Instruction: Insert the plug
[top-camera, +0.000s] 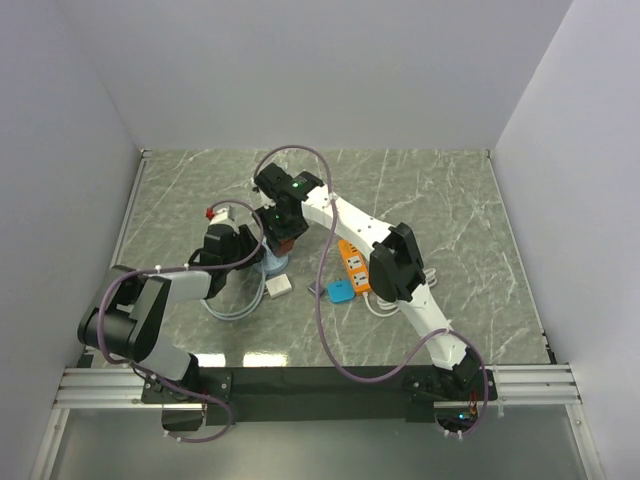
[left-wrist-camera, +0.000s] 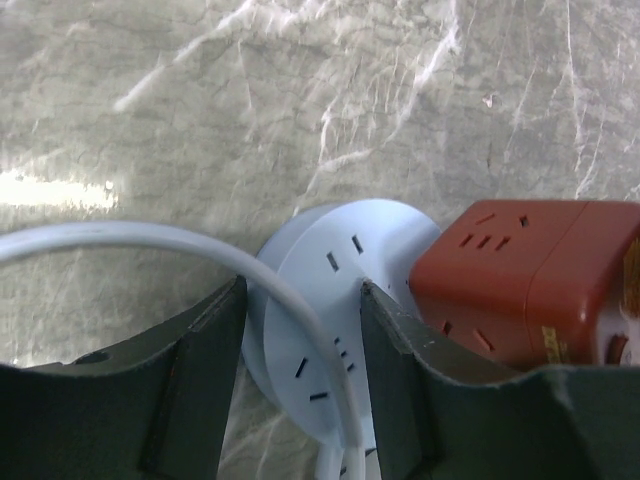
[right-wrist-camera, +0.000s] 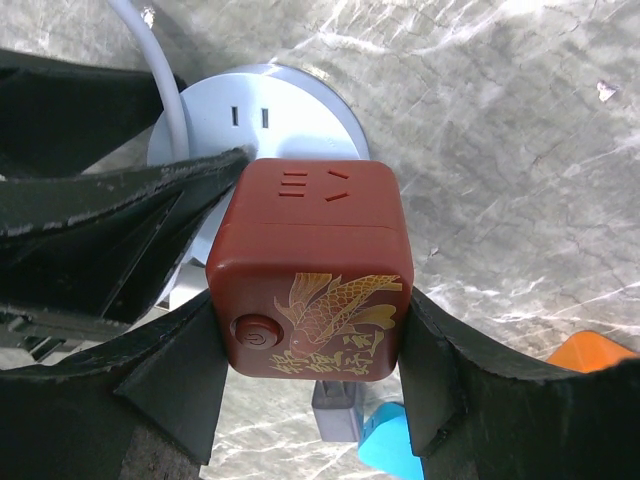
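Holding the red cube plug (right-wrist-camera: 305, 260) clamped in the right gripper (right-wrist-camera: 310, 335), mid-frame in its wrist view, we are bracing the pale round socket (left-wrist-camera: 335, 250) in the left gripper (left-wrist-camera: 300, 350). The plug is sitting just right of the socket face in the left wrist view; its prongs are hidden.

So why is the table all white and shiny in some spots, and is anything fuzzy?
Left wrist view: glare whitens the table at the left; the close pincer fingers look soft, the round socket clearer. Right wrist view: shiny streaks on the marble, but the red cube is sharp. Top view: white glare at the table's front edge, faint shadows under the arms.
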